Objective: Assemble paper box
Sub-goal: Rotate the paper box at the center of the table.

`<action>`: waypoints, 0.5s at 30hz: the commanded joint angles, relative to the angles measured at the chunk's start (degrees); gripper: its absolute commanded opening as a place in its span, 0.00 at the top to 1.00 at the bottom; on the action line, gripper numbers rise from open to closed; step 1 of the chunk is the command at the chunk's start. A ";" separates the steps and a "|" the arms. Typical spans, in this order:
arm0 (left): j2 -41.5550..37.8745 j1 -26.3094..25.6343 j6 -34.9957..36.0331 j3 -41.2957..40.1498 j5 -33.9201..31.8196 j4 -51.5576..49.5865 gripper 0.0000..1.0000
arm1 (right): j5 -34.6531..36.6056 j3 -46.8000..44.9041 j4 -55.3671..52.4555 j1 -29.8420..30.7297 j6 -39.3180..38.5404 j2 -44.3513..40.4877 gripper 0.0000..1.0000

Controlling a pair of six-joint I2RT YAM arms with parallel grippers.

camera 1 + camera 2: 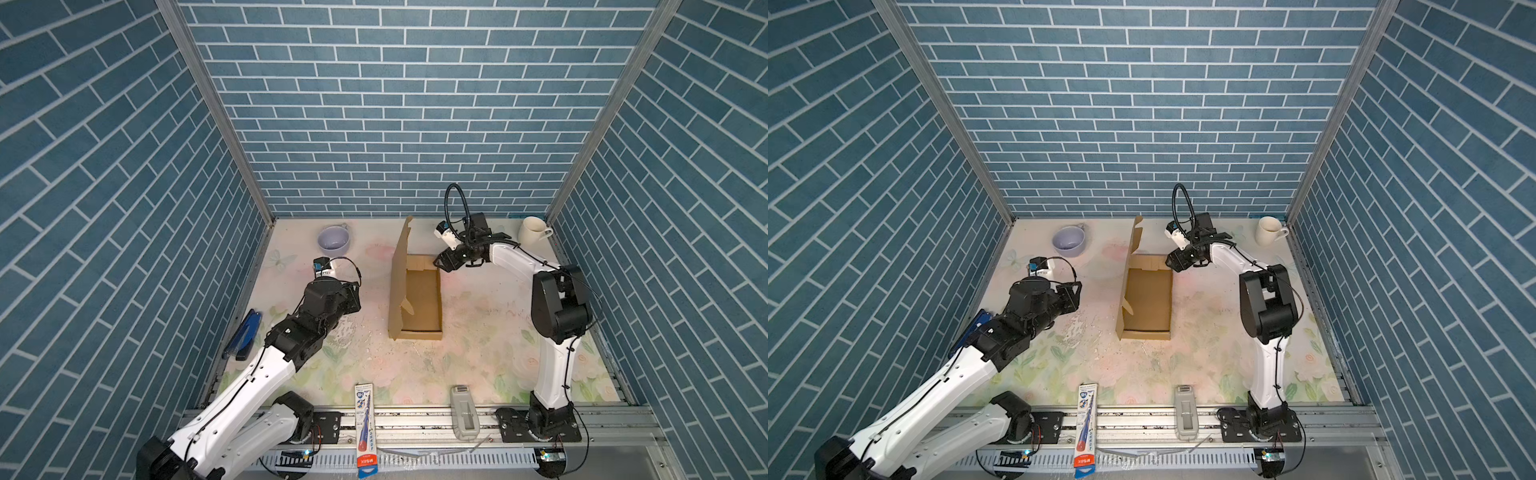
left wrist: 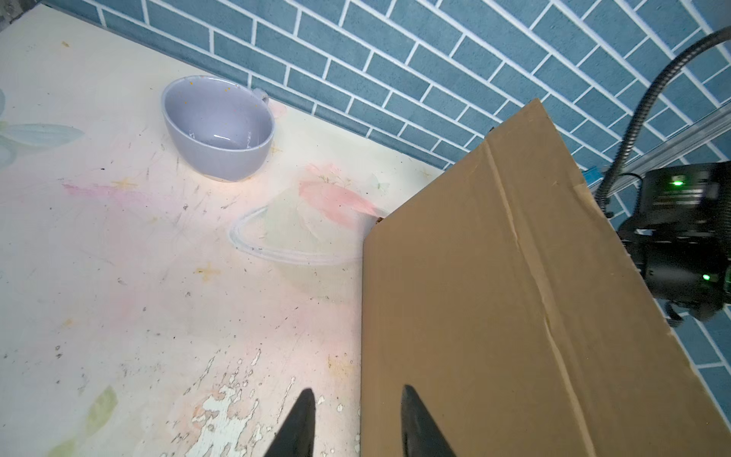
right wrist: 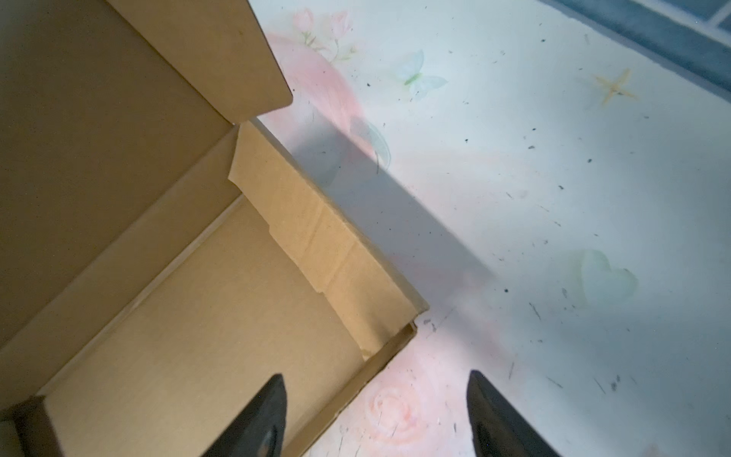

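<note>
Standing near the middle of the table, the paper box is seen with its lid raised upright. The right gripper is held parted astride the box's right wall, clamping nothing. The left gripper is likewise parted, empty, beside the lid.

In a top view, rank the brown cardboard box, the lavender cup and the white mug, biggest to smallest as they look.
1. Brown cardboard paper box, clearly largest.
2. Wide lavender cup and white mug: near alike, so unranked.
</note>
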 commanded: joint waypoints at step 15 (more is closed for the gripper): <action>1.34 -0.52 -1.24 -4.67 0.56 0.52 0.64 | -0.35 20.68 -13.34 1.26 -12.72 15.44 0.31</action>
